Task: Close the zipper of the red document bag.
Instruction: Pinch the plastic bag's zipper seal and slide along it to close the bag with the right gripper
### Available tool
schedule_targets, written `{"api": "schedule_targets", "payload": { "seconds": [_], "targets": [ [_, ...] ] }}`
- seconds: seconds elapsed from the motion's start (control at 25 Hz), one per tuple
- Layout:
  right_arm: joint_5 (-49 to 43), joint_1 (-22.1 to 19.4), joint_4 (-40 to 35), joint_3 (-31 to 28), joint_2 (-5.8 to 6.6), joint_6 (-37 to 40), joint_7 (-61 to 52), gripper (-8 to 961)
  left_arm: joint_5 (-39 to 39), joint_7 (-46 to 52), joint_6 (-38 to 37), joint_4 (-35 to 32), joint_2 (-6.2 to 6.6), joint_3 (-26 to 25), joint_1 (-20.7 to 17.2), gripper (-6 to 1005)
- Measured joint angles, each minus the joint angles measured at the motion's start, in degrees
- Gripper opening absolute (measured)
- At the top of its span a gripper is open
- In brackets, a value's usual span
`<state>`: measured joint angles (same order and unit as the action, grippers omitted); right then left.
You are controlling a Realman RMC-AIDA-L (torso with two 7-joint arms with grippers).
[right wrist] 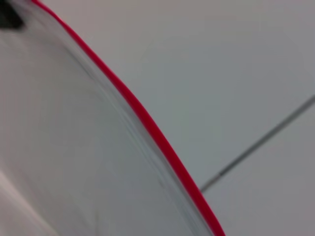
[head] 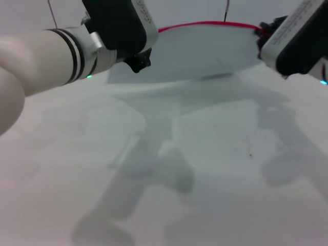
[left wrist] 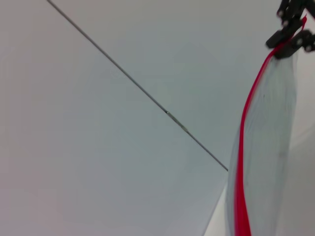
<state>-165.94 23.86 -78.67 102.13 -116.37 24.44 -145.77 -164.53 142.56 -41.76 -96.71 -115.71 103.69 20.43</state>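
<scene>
Translucent red document bag [head: 205,51] w/ bowed zipper [head: 205,23] edge

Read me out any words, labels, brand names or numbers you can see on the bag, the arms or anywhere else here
None can be read.
Right arm casing: faint grey marks in the head view, too blurred to read.
Red document bag and its zipper: no print visible in any view.
Left gripper and table: no text visible.
</scene>
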Motion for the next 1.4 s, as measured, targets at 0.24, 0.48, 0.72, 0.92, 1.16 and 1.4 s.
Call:
{"api": "schedule_targets", "payload": {
  "seconds": [0.24, 0.48, 0.72, 0.92, 1.16, 1.4],
  "targets": [
    [-0.01, -0.11, 1.09, -3.23, 0.01, 0.01, -0.04, 162, 0.0, 0.0, 1.2, 0.37, 0.12, -0.32, 0.1, 56],
    [-0.01, -0.09, 1.12, -3.37, 0.0, 0.01, -0.03, 180, 0.0, 0.0, 1.24, 1.24, 0.1, -0.35, 0.87, 55],
    [0.0, 0.02, 0.81, -4.04, 0.0, -0.05, 0.01, 198, 0.0, -0.01, 1.25, 1.43, -0.01, -0.35, 1.28, 56],
    [0.0, 0.03, 0.67, -4.78, 0.0, -0.08, 0.02, 213, 0.0, -0.01, 1.34, 1.44, -0.04, -0.34, 1.36, 68],
    [0.0, -0.01, 0.6, -4.93, 0.06, 0.18, 0.07, 231, -0.01, -0.01, 2.8, 1.44, 0.04, -0.35, 1.41, 87],
    [0.03, -0.15, 0.53, -5.36, -0.11, -0.71, -0.14, 249, 0.0, -0.01, 4.33, 2.19, -0.25, -1.3, 2.15, 106]
  ]
}}
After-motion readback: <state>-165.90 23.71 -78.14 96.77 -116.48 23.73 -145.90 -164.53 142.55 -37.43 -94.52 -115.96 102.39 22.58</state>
